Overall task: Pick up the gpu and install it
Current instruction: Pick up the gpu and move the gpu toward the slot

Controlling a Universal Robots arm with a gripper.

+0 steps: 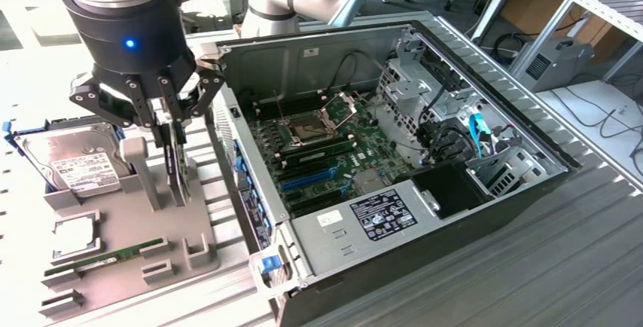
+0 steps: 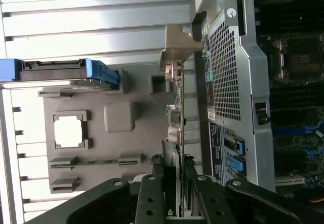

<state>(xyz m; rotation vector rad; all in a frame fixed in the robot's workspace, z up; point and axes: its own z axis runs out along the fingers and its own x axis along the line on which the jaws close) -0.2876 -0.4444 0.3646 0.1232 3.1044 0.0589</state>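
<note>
At the exterior view's left we see a hard drive (image 1: 75, 165) with a white label, propped at the far left corner of a grey tray (image 1: 141, 267) on the ribbed metal counter (image 1: 502, 267). Nearer on the tray lie a square chip (image 1: 75, 235) and a green memory stick (image 1: 105, 255).

Just right of the hard drive the claw (image 1: 171, 127) points straight down, its fingers clamped together on the top edge of the graphics card (image 1: 180, 169). The card stands upright on edge, with its lower edge down at the tray beside a grey post. From the wrist we see the card (image 2: 177, 107) edge-on between the two black fingers (image 2: 152, 198), its silver bracket (image 2: 178, 44) at the end away from them.

To the right the open computer case (image 1: 332, 252) lies on its side, just beside the tray, with the motherboard (image 1: 332, 157) facing up.
</note>
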